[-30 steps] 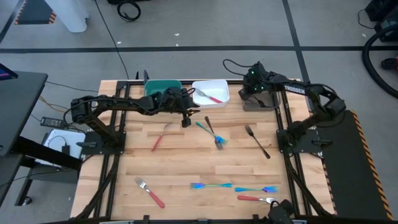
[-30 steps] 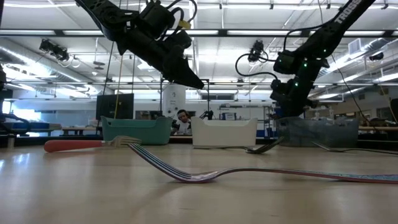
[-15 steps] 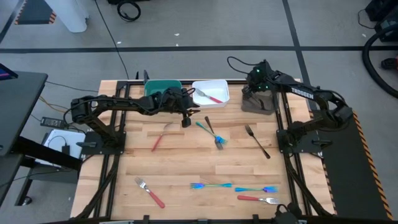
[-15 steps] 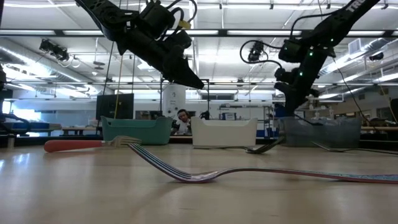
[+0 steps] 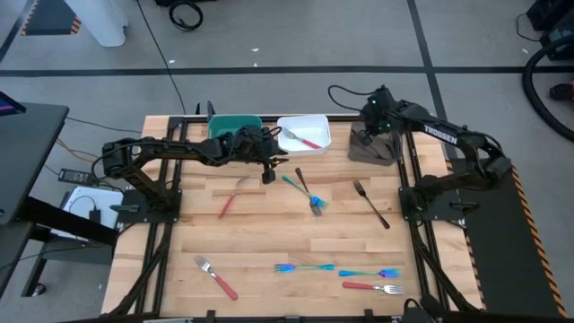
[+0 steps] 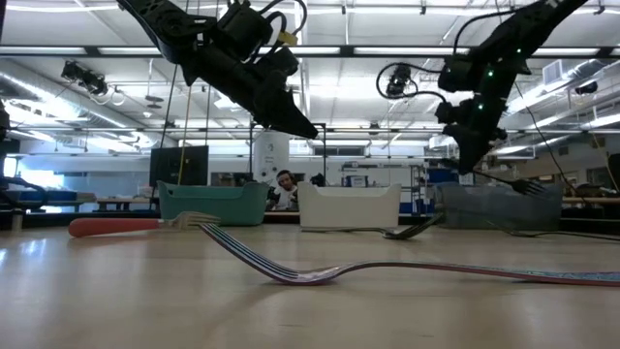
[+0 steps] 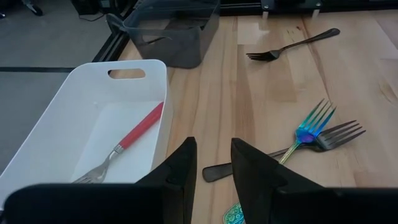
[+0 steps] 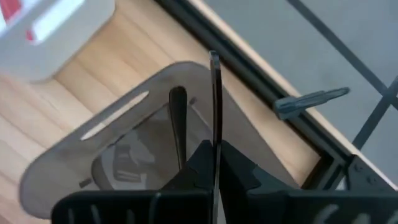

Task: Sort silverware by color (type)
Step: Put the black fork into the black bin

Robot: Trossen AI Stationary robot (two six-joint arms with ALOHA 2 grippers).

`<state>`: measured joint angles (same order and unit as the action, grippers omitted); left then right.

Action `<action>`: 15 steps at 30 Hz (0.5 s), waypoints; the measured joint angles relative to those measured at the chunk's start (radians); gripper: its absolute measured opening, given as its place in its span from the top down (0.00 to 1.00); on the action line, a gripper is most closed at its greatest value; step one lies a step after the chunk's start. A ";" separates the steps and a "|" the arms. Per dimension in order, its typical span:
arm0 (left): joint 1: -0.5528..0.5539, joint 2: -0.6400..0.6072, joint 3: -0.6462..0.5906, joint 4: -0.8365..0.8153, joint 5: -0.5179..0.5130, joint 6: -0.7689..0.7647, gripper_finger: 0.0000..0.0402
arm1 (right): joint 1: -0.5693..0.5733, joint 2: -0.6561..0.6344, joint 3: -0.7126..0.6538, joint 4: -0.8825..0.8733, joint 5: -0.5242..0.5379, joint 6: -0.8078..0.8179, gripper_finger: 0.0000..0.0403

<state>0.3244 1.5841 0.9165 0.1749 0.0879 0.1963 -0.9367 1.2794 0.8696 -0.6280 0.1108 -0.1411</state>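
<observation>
Overhead: right gripper (image 5: 374, 128), upper right of frame, hangs over the brown bin (image 5: 384, 152), fingers pinching a dark fork (image 8: 214, 106) edge-on above it. Left gripper (image 5: 269, 170), upper centre, sits btwn the white bin (image 5: 318, 123) w/ a red-handled fork (image 7: 134, 138) inside and the bench (image 5: 269, 242); fingers slightly spread, holding nothing. More forks (image 5: 305, 267) lie scattered across the bench.

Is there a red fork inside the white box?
Yes, one red fork lies alone inside the white box, right beside the left hand.
</observation>
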 joint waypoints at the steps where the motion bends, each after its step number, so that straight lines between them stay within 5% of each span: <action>1: 0.000 0.000 0.000 0.000 0.000 0.000 0.75 | -0.001 0.016 0.000 0.002 0.000 -0.003 0.96; 15: 0.000 0.000 0.000 0.000 0.000 0.000 0.75 | 0.021 0.101 0.000 -0.004 0.029 -0.038 0.82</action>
<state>0.3241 1.5841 0.9165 0.1749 0.0879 0.1965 -0.9160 1.3803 0.8692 -0.6319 0.1402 -0.1789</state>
